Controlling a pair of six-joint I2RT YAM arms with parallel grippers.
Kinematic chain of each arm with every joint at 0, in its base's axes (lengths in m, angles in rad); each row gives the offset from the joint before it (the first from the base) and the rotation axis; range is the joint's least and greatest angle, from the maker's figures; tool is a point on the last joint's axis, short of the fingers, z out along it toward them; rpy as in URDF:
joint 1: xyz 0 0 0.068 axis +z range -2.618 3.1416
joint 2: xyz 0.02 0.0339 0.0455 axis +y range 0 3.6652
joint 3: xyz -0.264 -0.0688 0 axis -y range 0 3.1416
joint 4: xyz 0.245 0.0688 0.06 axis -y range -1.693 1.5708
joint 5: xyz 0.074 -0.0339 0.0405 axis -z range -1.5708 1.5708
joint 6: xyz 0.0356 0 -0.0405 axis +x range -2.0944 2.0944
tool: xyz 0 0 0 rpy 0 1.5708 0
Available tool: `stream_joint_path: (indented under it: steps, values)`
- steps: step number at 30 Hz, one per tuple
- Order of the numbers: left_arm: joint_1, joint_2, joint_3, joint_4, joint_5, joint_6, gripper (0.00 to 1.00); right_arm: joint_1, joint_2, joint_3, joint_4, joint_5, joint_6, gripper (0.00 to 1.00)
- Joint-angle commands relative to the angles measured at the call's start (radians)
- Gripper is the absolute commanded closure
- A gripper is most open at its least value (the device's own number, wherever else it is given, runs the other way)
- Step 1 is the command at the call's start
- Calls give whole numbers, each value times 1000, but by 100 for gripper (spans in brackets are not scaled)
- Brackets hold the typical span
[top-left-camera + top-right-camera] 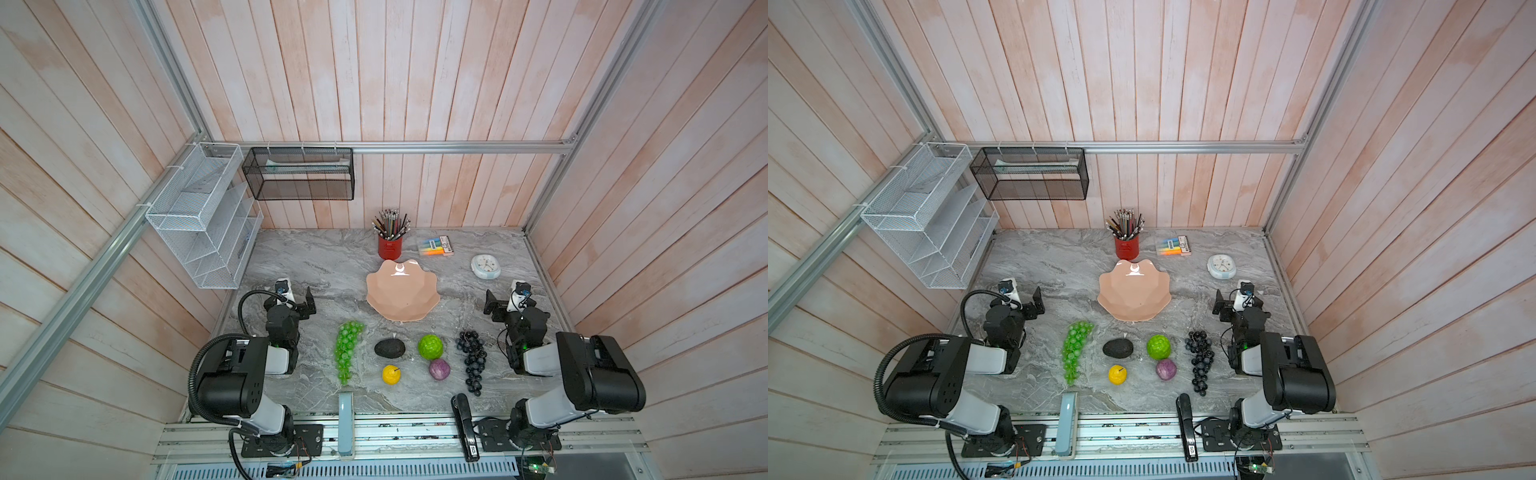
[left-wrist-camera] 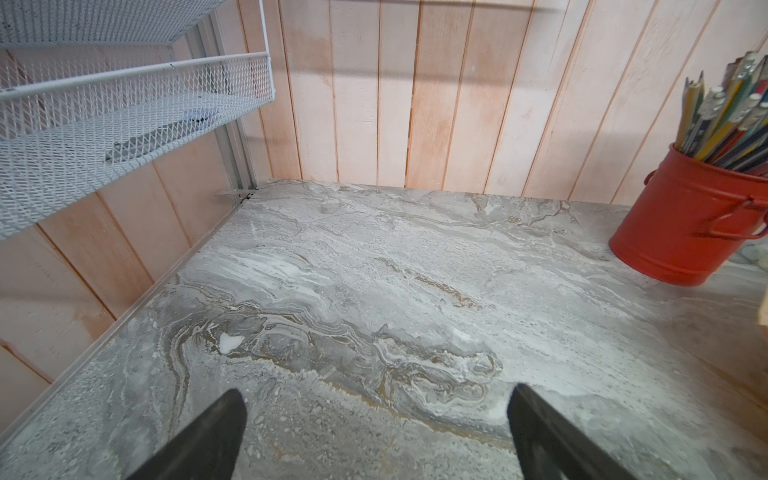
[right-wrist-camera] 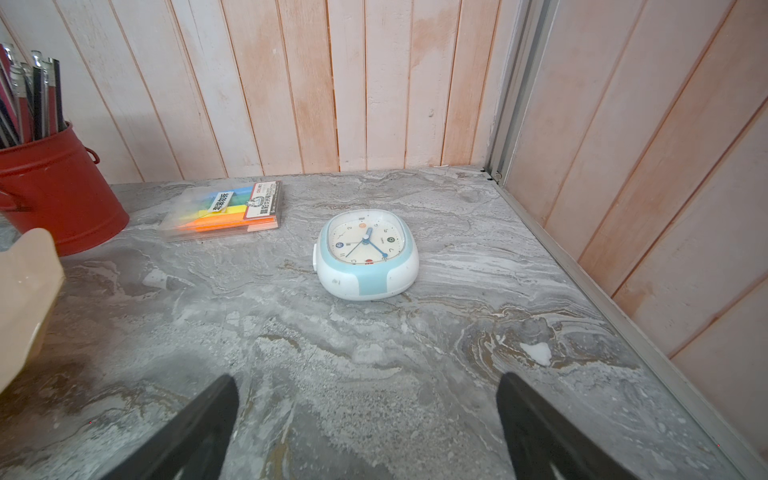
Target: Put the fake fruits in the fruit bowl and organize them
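Black fingers of the left gripper are standing wide apart over the bare grey table, grasping nothing. The right gripper is gaping the same way, also empty, and is pointing toward a clock that is lying face up. In both top views the two arms are sitting folded at opposite sides of the table.

Between the grippers, and a little farther back, the pink bowl is resting upright on the table, with its edge showing in the right wrist view. All six fruits are lying on the table in front of the bowl, none touching it. The green grapes are stretching along the left arm's side and the dark grapes along the right arm's side. Between the two bunches, the avocado and the lime ball are sitting nearer the bowl. The yellow fruit and the purple ball are sitting just in front of them.

Behind the bowl a red cup is holding pencils, and a marker pack is lying between the cup and the clock. A white rack is hanging on the wall beside the left arm.
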Motion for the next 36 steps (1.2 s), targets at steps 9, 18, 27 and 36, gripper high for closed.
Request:
stream_joint_path:
  steps: [9, 18, 27, 36]
  values:
    - [-31, -134, 234, -472, -270, -53, 0, 8, -247, 178, -421, 123, 115, 7]
    - [-140, -170, 613, -1188, -333, -232, 0, 166, -377, 455, -1007, 14, 204, 14]
    - [-281, -281, 653, -1338, -160, -374, 0, 567, -457, 551, -1517, -21, 252, 15]
    - [-283, -303, 612, -1257, -102, -472, 0, 746, -315, 571, -1651, -58, 291, 10]
